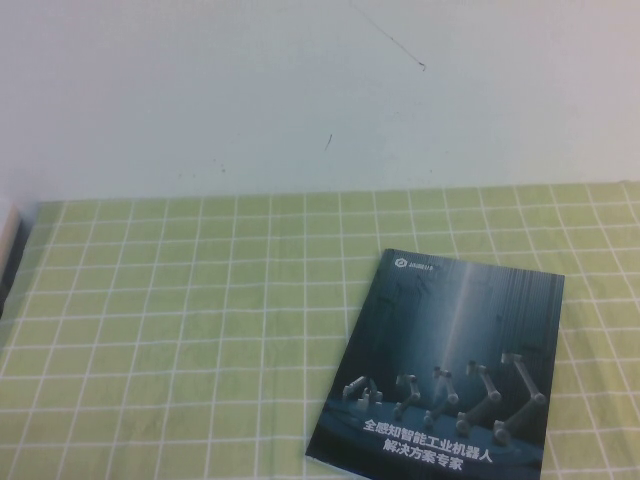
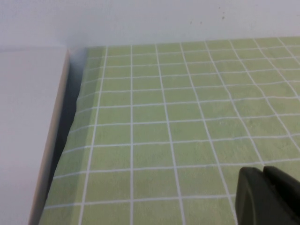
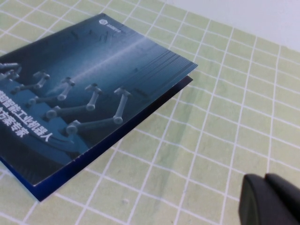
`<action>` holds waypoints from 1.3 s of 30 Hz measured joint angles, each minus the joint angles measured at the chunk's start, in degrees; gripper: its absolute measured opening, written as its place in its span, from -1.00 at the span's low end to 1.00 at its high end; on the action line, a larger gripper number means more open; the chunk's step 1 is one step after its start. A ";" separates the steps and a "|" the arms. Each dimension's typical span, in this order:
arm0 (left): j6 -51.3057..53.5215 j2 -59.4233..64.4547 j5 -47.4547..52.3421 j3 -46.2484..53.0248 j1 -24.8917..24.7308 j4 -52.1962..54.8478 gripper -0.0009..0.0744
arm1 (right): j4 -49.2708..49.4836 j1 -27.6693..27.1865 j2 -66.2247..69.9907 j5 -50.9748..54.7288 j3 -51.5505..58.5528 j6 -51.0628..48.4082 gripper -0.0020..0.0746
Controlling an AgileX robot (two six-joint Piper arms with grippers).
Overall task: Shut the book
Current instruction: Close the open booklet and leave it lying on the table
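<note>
On the near right part of the tabletop (image 1: 180, 300), the book (image 1: 440, 370) is seen lying closed and flat, dark blue cover up, slightly turned against the squares of the green checked cloth (image 1: 150, 380). Its near edge is cut off by the bottom of the high view. In the right wrist view one end of the book (image 3: 79, 79) is likewise cut off, and at its free corner a darker layer is seen jutting out a little from under the cover. The small white print by the logo on the cover is too soft to be read with certainty.

The left pincer (image 2: 262, 169) is shown only in its own wrist view, as a dark tip above bare cloth; its fingers are pressed together with just a thin seam between. It is well apart from the white panel (image 2: 28, 131) bordering the cloth's left edge, where a dark gap is seen. The right pincer (image 3: 265, 177) is likewise drawn together, holding nothing, above bare cloth near the book without touching it.

Open cloth is left between the book and the pale wall (image 1: 300, 90)
</note>
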 joint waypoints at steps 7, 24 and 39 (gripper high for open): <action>-1.10 -0.08 0.13 0.00 0.00 1.15 -0.99 | 0.00 0.00 0.00 0.00 0.00 0.00 -0.95; -2.05 -0.08 0.47 -0.08 -0.64 2.76 -0.99 | 0.00 0.00 0.00 0.00 0.00 0.00 -0.95; -4.41 -0.08 0.59 -0.08 -1.28 3.99 -0.99 | 0.00 0.00 0.00 0.00 0.00 0.00 -0.95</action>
